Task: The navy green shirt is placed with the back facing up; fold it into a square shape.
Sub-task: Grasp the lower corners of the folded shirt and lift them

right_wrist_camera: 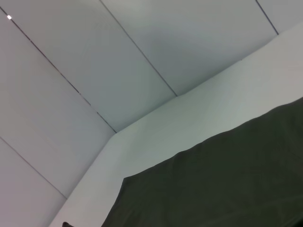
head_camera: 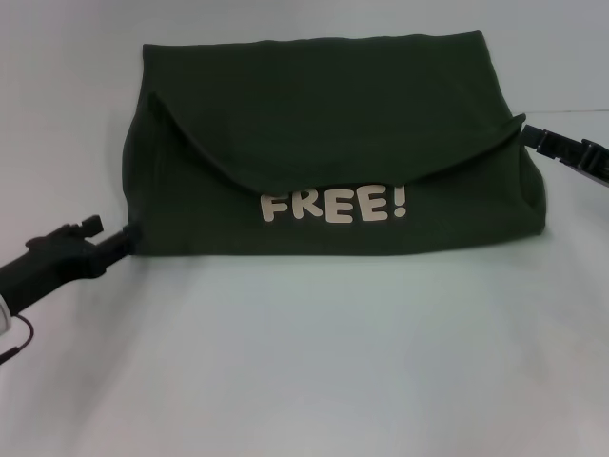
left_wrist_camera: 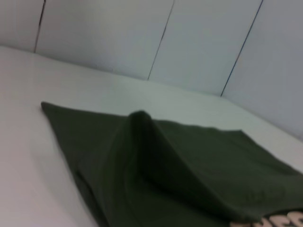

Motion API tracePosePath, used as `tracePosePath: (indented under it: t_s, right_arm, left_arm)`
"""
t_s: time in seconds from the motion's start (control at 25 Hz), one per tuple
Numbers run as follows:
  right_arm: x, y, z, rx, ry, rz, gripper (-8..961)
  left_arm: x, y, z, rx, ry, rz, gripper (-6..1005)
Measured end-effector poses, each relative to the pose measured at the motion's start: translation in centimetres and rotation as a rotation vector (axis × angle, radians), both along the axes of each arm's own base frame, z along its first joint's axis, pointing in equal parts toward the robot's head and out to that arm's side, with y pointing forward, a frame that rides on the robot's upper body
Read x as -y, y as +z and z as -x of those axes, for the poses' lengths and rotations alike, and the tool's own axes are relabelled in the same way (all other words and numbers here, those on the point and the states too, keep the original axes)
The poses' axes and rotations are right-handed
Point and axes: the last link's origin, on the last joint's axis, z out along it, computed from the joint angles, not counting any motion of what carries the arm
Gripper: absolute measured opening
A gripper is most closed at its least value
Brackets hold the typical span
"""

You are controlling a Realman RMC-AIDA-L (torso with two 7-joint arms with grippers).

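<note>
The navy green shirt (head_camera: 324, 124) lies folded into a wide band on the white table (head_camera: 304, 371). A rounded flap is folded down over it, and the white "FREE!" lettering (head_camera: 335, 205) shows below that flap. My left gripper (head_camera: 131, 234) is at the shirt's near left corner, touching or almost touching the cloth. My right gripper (head_camera: 526, 134) is at the shirt's right edge, about halfway up. The left wrist view shows the shirt (left_wrist_camera: 189, 179) with a raised ridge of cloth. In the right wrist view only a flat part of the shirt (right_wrist_camera: 227, 189) shows.
White table surface surrounds the shirt on all sides, with a wide strip toward the front. Grey wall panels (left_wrist_camera: 142, 33) rise behind the table's far edge, and they also fill much of the right wrist view as wall panels (right_wrist_camera: 118, 56).
</note>
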Motion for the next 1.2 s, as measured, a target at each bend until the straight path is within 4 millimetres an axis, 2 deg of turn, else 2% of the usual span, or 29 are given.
tracePosePath:
  t_s: [0.36,0.72,1.2]
  right_arm:
    - [-0.7,0.0,0.8,-0.031,-0.001,0.005,582]
    - [-0.9,0.0,1.1,-0.035,0.0,0.002,582]
    - [-0.8,-0.2,1.0,-0.037,-0.003,0.006,581]
  left_arm:
    - [-1.1,-1.8,0.3,-0.116,0.032,0.036,703]
    - [-2.2,-2.3,-0.2,-0.127,0.048,0.037,702]
    - [-2.0,-2.7,-0.1,-0.127,0.053,0.051,703]
